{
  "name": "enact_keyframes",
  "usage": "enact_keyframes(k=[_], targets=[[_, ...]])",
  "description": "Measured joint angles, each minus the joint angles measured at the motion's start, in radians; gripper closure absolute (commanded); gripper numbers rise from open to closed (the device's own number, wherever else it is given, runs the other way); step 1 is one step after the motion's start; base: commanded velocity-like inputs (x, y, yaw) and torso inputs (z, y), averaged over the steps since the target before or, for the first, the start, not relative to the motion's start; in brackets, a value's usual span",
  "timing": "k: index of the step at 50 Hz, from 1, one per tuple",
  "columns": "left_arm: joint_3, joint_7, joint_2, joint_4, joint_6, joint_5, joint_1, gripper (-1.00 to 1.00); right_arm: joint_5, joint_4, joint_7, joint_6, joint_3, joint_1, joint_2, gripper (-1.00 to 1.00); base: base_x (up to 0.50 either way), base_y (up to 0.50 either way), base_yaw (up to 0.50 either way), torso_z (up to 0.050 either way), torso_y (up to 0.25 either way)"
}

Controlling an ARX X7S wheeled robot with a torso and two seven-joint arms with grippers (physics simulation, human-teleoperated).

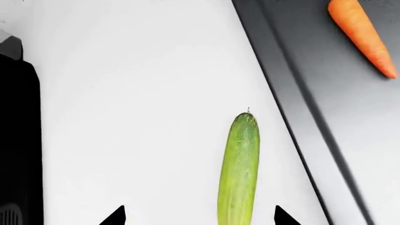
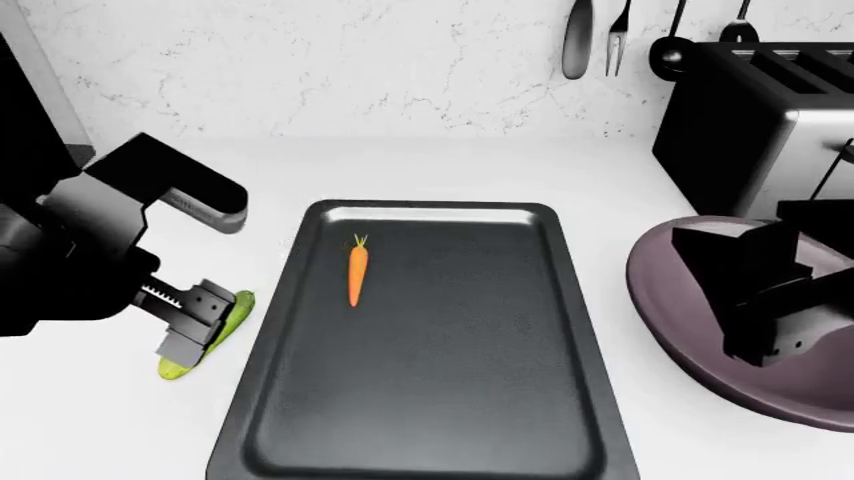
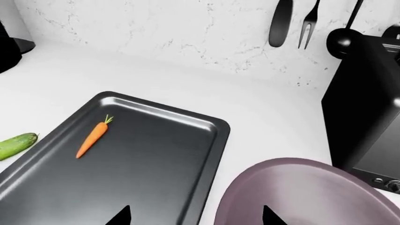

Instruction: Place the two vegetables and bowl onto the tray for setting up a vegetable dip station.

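Left pincer (image 1: 200,216), spread, straddles the light-green cucumber (image 1: 239,171) on the white desk (image 1: 137,93), just beside the dark grey metal tray's (image 1: 293,117) rim.

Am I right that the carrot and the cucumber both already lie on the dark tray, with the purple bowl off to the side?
Not quite. Only the carrot lies on the tray. The head view shows the cucumber on the white counter beside it, under the left claw. The bowl is indeed off to the side.
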Motion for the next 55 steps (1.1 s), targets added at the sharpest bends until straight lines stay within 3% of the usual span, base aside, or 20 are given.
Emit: enact_keyframes(k=[24,44,45,55], targets=[[-0.051,0.221,0.052,0.002,0.007,0.299,0.125,-1.00,-0.019,-0.014,-0.031,-0.015,0.017,-0.030,0.021,-1.00,0.00,0.00,0.00,0.000,0.000],[-0.036,0.323,0.062,0.011,0.061,0.431,0.221,-1.00,-0.031,-0.022,-0.053,-0.025,0.030,-0.048,0.034,-1.00,0.00,0.00,0.00,0.000,0.000],[-0.037,0.329,0.063,0.013,0.063,0.435,0.224,1.00,-0.032,-0.023,-0.054,-0.026,0.031,-0.050,0.035,-1.00,0.00,0.00,0.00,0.000,0.000],[-0.038,0.389,0.080,0.015,0.093,0.505,0.254,1.00,-0.035,-0.026,-0.062,-0.033,0.040,-0.061,0.042,-1.00,0.00,0.00,0.00,0.000,0.000]])
